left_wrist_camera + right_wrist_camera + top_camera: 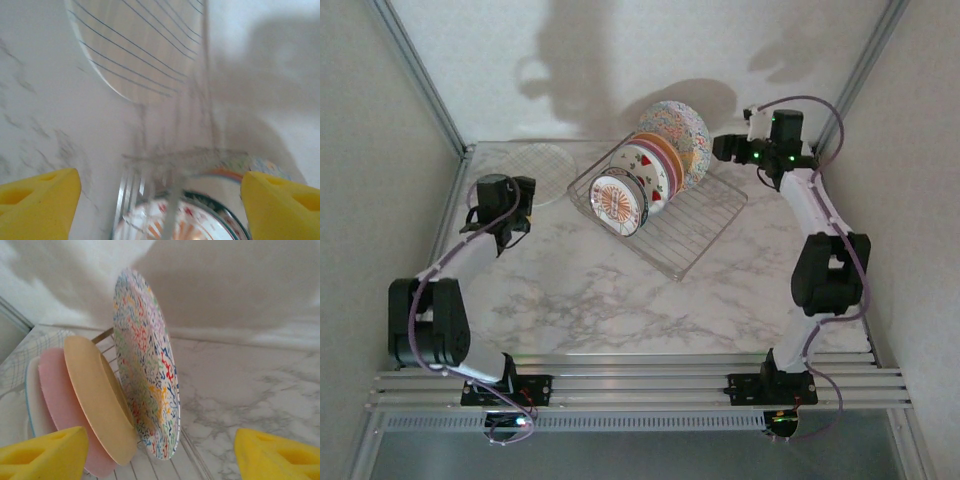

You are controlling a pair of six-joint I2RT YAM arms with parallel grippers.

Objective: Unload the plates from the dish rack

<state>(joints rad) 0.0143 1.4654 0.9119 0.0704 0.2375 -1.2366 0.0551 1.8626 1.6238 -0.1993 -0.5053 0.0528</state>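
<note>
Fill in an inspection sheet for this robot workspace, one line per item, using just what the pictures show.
Surface: white grey-veined marble tabletop.
Job's things: silver wire dish rack holds plates on edge: large pastel multicolour-patterned plate at the back, plain yellow-orange plate next, white plate with red fruit motifs, small white plate with sunburst centre in front.
Clutter: round pale plate with thin grid lines lying flat left of the rack.
Grippers: left gripper open, facing the rack; right gripper open, facing the multicolour plate.
Cables: purple cables loop along both arms.
Surroundings: plain white walls, metal frame rail at the near edge.
</note>
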